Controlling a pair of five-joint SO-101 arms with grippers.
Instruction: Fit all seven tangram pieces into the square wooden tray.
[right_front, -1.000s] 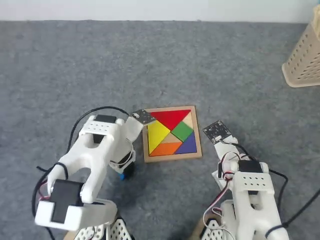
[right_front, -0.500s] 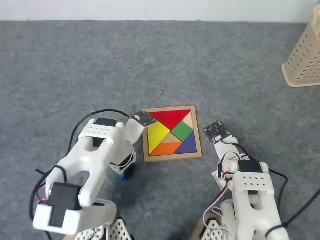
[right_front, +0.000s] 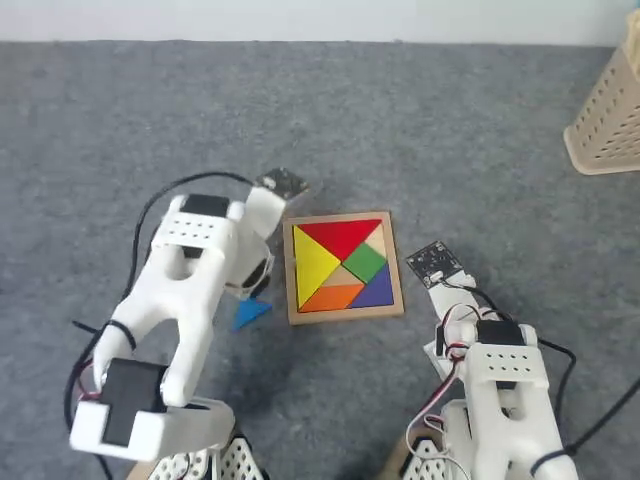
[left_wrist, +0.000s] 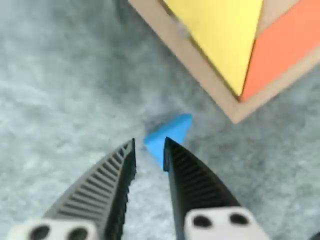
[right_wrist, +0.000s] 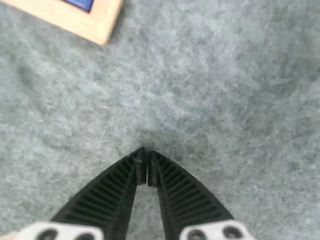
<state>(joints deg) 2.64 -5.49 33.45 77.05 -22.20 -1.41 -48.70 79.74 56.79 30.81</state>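
The right gripper (right_wrist: 146, 152) hangs over bare grey carpet (right_wrist: 225, 75) with its fingers pressed together, near a corner of the square wooden tray (right_wrist: 97, 27). The left gripper (left_wrist: 149, 145) points down at the carpet beside the tray's left edge. Its fingers are narrowly parted and grip nothing. The light blue triangle (left_wrist: 170, 132) lies flat just past their tips, close to the tray's near left corner (right_front: 296, 316). In the tray sit a red triangle (right_front: 340, 238), yellow triangle (right_front: 312, 265), green square (right_front: 365, 260), orange piece (right_front: 335, 295) and dark blue triangle (right_front: 378, 290). A cream perforated basket (right_front: 610, 110) stands at the far right.
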